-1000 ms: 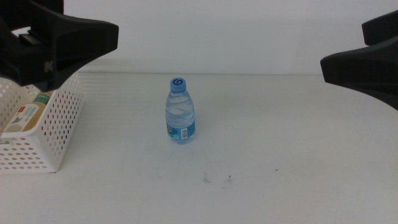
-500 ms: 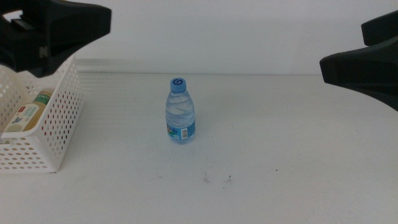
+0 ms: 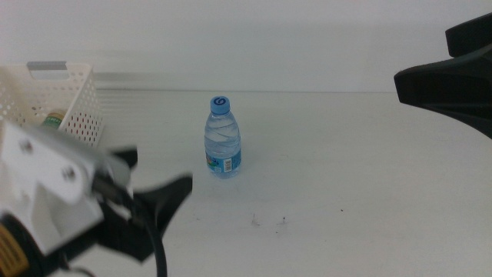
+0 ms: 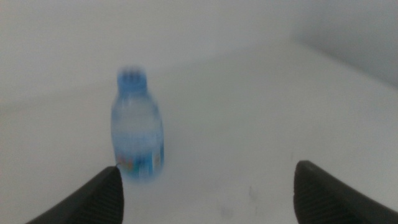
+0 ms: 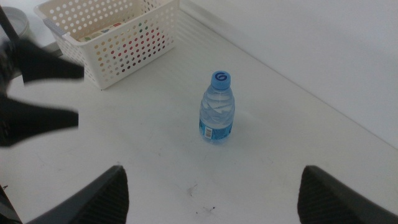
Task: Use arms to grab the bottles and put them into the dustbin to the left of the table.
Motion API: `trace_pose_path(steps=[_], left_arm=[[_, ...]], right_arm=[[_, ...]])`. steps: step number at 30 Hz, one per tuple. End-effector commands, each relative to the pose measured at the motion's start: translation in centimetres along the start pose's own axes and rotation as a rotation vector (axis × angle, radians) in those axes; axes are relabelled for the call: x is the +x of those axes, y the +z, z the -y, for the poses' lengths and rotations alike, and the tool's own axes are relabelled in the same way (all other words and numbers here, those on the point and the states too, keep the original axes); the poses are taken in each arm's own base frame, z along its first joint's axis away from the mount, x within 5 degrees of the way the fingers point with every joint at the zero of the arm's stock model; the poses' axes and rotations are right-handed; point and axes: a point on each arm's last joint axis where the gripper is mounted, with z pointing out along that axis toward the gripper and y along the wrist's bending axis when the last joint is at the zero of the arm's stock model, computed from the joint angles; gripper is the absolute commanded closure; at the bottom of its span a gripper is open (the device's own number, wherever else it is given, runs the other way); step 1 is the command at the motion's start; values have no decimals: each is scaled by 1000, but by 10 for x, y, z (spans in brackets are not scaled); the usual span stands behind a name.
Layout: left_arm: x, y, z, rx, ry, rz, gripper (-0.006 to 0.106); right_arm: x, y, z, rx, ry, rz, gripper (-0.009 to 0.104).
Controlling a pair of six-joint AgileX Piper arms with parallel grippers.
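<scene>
Flat white tabletop (image 3: 346, 154) before a pale wall. Clear blue-capped water bottle (image 3: 222, 138) upright mid-table. Left gripper (image 4: 205, 186) spread, facing it. Right gripper (image 5: 211, 186) spread. From right wrist and middle views: inside of white perforated plastic basket (image 5: 118, 43).

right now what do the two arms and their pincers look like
The left pincer has two black, pointed, wedge-shaped fingers on a black body, behind a white angular bracket with small round screws. A black cable loops beside it, and an amber ring shows at the frame's edge. The right pincer is likewise matte black and tapered; no markings are readable.
</scene>
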Motion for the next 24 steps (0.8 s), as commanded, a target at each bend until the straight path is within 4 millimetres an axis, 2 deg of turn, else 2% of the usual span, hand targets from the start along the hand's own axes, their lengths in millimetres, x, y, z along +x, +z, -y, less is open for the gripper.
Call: trace_pose_path(steps=[1, 5, 19, 21, 24], left_arm=[[16, -1, -1, 0, -50, 1, 7], [29, -2, -3, -5, -48, -40, 7], [25, -1, -3, -2, -45, 7, 7], [25, 0, -3, -5, 27, 21, 7], [40, 5, -10, -37, 61, 84, 7]], right_arm=[[-3, -3, 0, 1, -4, 19, 14], [-3, -2, 0, 0, -3, 18, 14], [-3, -2, 0, 0, -3, 18, 14], [-3, -2, 0, 0, -3, 18, 14], [-3, -2, 0, 0, -3, 18, 14]])
